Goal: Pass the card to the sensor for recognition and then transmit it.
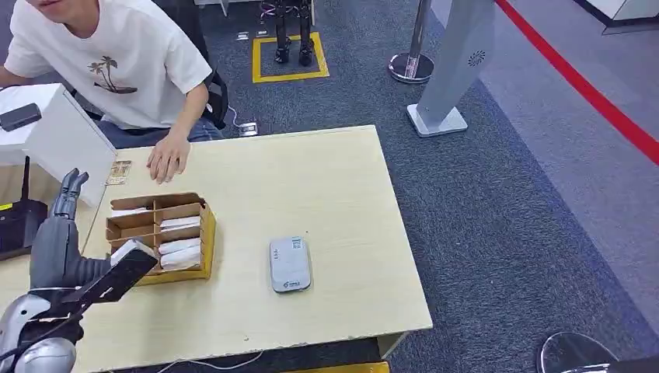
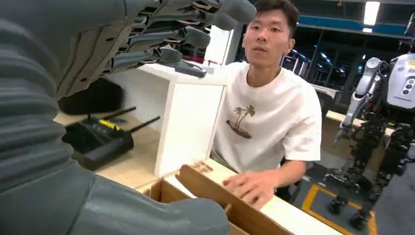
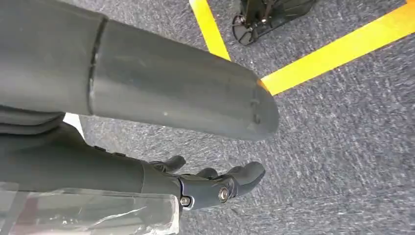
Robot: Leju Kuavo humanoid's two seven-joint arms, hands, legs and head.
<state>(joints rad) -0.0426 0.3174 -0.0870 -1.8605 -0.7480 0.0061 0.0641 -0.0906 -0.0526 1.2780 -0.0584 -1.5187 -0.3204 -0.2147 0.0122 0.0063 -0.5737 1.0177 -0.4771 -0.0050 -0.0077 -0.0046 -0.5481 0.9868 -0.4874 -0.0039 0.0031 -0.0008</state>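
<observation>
Left hand (image 1: 66, 203) was raised at the table's (image 1: 326, 186) left edge, fingers spread, nothing held. Right hand (image 3: 215, 183) hung over the carpet, fingers looked loosely curled, apparently empty. Cards (image 1: 179, 247) sat in the cardboard box (image 1: 207, 233); sensor (image 1: 290, 264) lay just right of it. Person's hand (image 1: 169, 159) rested beyond the box.

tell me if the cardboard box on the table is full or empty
Partly filled: the open-topped cardboard box holds white cards lying in its compartments, seen from the head view. How many cannot be told.
</observation>
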